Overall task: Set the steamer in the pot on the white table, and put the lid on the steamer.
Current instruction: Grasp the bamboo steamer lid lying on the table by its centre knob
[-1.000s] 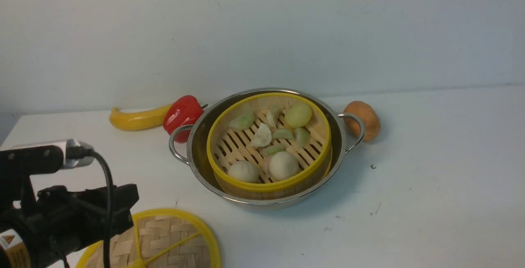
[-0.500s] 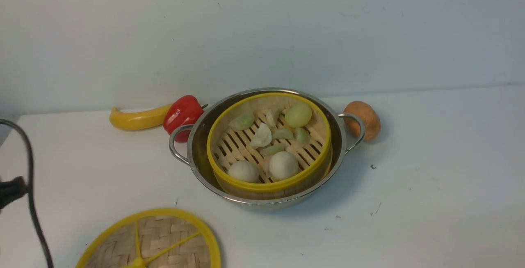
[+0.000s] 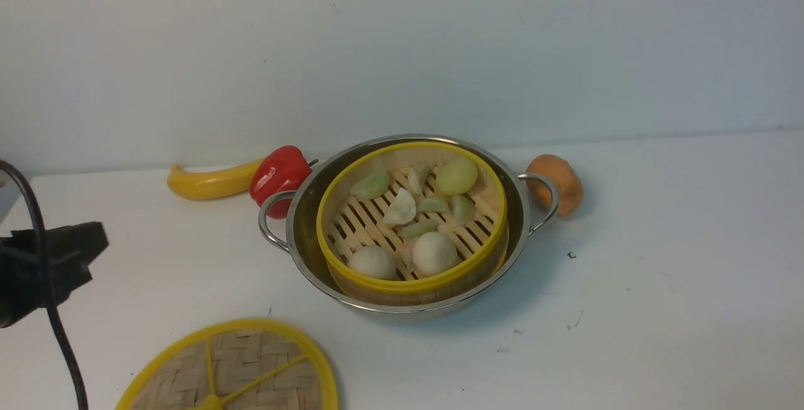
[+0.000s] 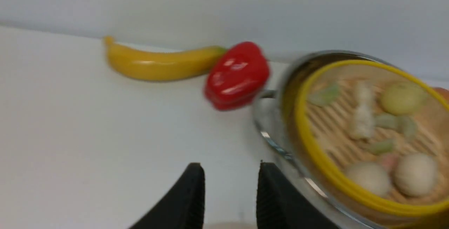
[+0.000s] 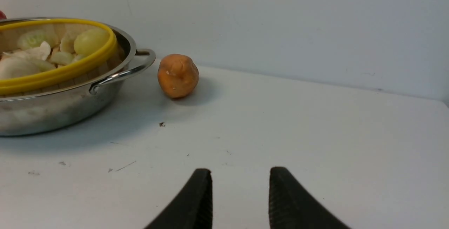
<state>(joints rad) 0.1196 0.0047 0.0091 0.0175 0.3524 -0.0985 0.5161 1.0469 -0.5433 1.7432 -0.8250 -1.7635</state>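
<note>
Both end effectors look released from my console, jaws parted with nothing between them. The left end effector (image 4: 229, 187) hangs over bare tabletop (image 3: 659, 272) with the pot (image 3: 408, 311) ahead of it, and the right end effector (image 5: 240, 190) hovers over open tabletop on the pot's other side, well apart from it. I see the steamer (image 3: 408, 285) seated inside the pot, its yellow rim above the steel rim, dumplings and buns on its slatted floor. The lid (image 3: 239, 366) lies flat on the tabletop at the near left, apart from the pot and partly cut off in the front view. A red pepper (image 3: 279, 174) sits just behind the pot's left handle with a yellow banana-like item (image 3: 210, 183) beside it, and an orange lump (image 3: 562, 181) sits by the right handle.
</note>
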